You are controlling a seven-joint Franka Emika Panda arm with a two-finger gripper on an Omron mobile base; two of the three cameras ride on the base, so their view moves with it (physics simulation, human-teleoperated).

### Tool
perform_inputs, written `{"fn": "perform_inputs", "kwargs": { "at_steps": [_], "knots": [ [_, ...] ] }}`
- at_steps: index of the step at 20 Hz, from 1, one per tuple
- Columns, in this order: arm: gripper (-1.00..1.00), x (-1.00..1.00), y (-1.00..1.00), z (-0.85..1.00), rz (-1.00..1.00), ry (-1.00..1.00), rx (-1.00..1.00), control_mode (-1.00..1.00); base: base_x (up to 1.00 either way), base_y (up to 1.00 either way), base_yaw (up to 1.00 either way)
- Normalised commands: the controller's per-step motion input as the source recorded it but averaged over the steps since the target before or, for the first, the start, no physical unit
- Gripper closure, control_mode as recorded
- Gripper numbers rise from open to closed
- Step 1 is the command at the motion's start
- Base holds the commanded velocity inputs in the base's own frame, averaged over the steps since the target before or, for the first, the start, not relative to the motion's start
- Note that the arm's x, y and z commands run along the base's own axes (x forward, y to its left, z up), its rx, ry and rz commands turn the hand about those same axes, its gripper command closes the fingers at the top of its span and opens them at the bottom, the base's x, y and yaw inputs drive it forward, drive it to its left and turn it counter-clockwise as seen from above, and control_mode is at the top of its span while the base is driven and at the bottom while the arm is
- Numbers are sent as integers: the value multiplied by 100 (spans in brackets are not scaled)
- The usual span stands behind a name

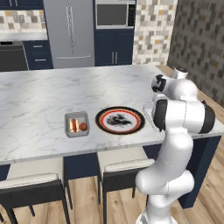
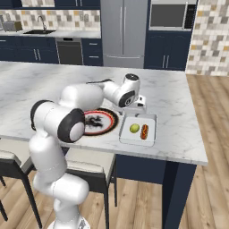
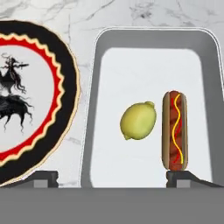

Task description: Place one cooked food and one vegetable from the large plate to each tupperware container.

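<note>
The large plate [image 3: 65,65], black with a red rim, lies bare on the marble counter [image 1: 43,96]. Right of it, the larger pale tupperware container [image 3: 153,37] holds a yellow-green round vegetable [image 3: 138,120] and a hot dog [image 3: 174,130] side by side. My gripper [image 3: 113,179] hovers open above that container's near end, with nothing between its fingers; one fingertip [image 3: 181,178] sits just short of the hot dog's end. In the left base view, the small grey container [image 1: 67,119] left of the plate [image 1: 120,120] holds an orange-brown sausage [image 1: 73,125] and a red vegetable [image 1: 82,126].
The counter's front edge runs just below the containers, with two stools [image 1: 30,181] tucked under it. My own arm [image 1: 181,113] blocks most of the pale container in the left base view. A fridge and cabinets stand behind the counter.
</note>
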Motion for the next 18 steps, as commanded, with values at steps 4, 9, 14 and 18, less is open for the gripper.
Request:
{"fn": "perform_inputs", "kwargs": {
  "at_steps": [4, 9, 14, 18],
  "knots": [
    [-100, -58, 98, 100, 10, -6, 0, -100, 0, 0, 0],
    [-100, -27, 44, 100, 3, 0, 0, -100, 0, 0, 0],
    [-100, -36, 49, 55, 0, 0, -2, -100, 0, 0, 0],
    [-100, 2, 29, -7, 0, 25, -2, -100, 0, 0, 0]
  ]
}}
